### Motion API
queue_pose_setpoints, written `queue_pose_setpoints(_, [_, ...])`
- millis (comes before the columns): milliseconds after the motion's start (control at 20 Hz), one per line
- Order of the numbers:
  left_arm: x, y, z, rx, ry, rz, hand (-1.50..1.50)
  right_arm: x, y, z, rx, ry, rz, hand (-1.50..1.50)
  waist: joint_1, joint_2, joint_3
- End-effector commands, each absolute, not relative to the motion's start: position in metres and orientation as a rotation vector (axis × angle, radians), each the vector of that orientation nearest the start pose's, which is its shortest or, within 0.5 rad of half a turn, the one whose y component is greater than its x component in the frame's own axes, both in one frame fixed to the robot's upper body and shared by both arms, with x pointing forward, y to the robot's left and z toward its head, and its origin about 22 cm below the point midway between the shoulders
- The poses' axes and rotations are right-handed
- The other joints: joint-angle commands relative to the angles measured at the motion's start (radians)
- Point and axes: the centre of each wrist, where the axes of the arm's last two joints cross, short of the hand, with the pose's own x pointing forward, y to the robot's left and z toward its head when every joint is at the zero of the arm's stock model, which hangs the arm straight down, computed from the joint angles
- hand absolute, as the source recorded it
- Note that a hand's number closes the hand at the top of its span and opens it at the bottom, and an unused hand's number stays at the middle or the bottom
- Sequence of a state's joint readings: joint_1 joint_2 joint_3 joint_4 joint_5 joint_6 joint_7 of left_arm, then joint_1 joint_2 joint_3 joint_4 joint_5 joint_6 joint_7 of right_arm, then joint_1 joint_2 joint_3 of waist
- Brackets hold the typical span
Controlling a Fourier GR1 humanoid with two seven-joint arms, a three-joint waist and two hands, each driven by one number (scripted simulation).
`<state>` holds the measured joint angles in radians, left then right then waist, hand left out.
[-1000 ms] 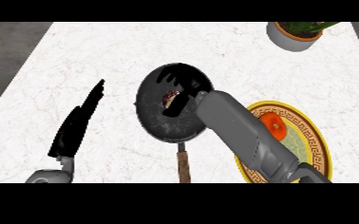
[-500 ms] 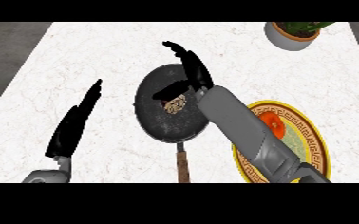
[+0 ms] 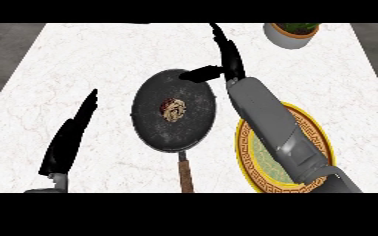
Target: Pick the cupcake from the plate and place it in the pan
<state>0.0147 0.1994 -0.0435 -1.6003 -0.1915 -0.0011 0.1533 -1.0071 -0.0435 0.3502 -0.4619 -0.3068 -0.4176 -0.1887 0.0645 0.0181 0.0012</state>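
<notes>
The cupcake (image 3: 173,109) lies in the middle of the black pan (image 3: 151,127), whose wooden handle (image 3: 185,175) points toward the lower edge. My right hand (image 3: 229,60) is open, fingers straight and pointing away, thumb stretched left over the pan's far right rim; it is apart from the cupcake. The right forearm crosses the yellow-rimmed plate (image 3: 318,145) at the right and hides much of it. My left hand (image 3: 69,141) rests open at the lower left, fingers up, left of the pan.
A white pot with a green plant (image 3: 292,33) stands at the back right corner of the white marble counter (image 3: 96,60). The counter's left edge borders a dark floor.
The right hand has let go of the cupcake and risen up and back from the pan, fingers straightening. The cupcake stays in the pan. The left hand has not moved.
</notes>
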Motion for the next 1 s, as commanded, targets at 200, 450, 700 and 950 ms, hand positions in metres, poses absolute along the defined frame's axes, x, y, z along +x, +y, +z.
queue_pose_setpoints(200, [0.239, 0.271, 0.017, 0.326, -1.407, -0.299, 0.00, 0.430, -0.192, 0.027, -0.179, -1.679, 0.255, -1.50, -0.029, -0.004, 0.000])
queue_pose_setpoints(450, [0.233, 0.280, 0.010, 0.308, -1.393, -0.277, 0.00, 0.430, -0.259, 0.033, -0.221, -1.702, 0.237, -1.50, -0.029, -0.004, 0.000])
queue_pose_setpoints(700, [0.214, 0.279, -0.003, 0.311, -1.396, -0.290, 0.00, 0.429, -0.308, 0.048, -0.212, -1.672, 0.290, -1.50, -0.026, -0.006, 0.000])
queue_pose_setpoints(950, [0.225, 0.261, 0.004, 0.305, -1.414, -0.288, 0.00, 0.421, -0.341, 0.051, -0.212, -1.681, 0.290, -1.50, -0.009, 0.004, 0.002])
